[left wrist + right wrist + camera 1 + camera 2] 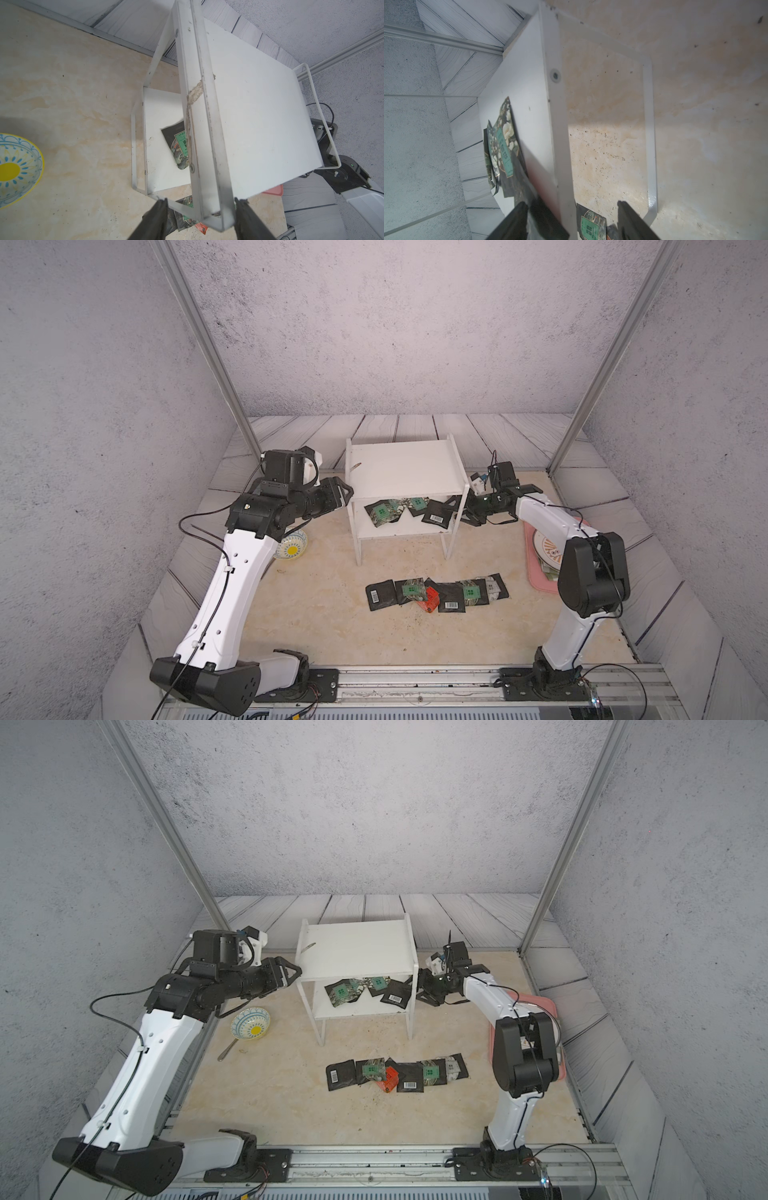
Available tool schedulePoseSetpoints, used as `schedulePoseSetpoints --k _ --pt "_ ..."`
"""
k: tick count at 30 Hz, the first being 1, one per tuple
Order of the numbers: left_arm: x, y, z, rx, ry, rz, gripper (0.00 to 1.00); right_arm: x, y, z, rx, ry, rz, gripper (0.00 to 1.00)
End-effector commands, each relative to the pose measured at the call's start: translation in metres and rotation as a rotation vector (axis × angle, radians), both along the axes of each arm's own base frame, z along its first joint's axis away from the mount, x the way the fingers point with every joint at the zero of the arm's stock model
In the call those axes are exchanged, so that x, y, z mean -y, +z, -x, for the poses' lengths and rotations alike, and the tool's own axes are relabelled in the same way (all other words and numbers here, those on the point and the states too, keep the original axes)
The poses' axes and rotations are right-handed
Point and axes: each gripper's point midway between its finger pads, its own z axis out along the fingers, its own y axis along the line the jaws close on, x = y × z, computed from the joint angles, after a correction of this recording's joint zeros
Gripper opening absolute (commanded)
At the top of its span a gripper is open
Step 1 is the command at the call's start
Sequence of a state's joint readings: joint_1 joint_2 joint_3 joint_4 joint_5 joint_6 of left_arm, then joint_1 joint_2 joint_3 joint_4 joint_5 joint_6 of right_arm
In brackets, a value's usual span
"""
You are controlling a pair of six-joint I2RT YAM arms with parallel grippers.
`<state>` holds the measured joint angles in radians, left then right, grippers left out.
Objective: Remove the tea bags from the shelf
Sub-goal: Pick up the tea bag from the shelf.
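While tea bags [384, 512] lie on its lower board, both grippers straddle the shelf [403, 468]

About 4 sachets are spread across most of the lower board, and the right gripper [459, 512] is much the nearer. The black barcode bag [436, 515] lies just to its left; I cannot tell whether they touch. The bunch runs left to right along the board, so I judge that a reach from the right end meets that bag first. About 7 loose bags [436, 593] lie on the table [332, 635] nearer than the shelf, already off it.

The left gripper [347, 492] sits at the near top corner of the left side frame, above and left of the bunch.

Both top views show the jaws only as dark shapes against the frames. The right wrist view shows them apart, 1 finger over the board by the black bag and 1 beyond the end rail, clamped on nothing. The left wrist view shows that gripper's jaws apart on either side of the top rail, with a gap on 1 side, and only 1 green-labelled bag [178, 145] on the board.
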<state>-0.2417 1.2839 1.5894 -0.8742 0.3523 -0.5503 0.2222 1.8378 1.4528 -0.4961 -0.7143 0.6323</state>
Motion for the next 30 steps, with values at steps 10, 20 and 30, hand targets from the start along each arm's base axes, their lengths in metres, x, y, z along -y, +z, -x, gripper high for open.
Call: schedulePoseSetpoints --k 10,20,30 --pt "-0.005 -0.007 -0.001 -0.017 0.021 0.0 0.54 -0.005 -0.011 0.001 -0.028 0.03 0.005 0.55" --pt "-0.008 -0.007 0.001 -0.014 0.027 0.0 0.53 0.005 -0.004 0.002 -0.013 0.014 0.0 0.35" --pt "-0.009 -0.006 0.002 -0.014 0.026 -0.004 0.53 0.02 0.012 0.0 0.016 -0.016 -0.012 0.22"
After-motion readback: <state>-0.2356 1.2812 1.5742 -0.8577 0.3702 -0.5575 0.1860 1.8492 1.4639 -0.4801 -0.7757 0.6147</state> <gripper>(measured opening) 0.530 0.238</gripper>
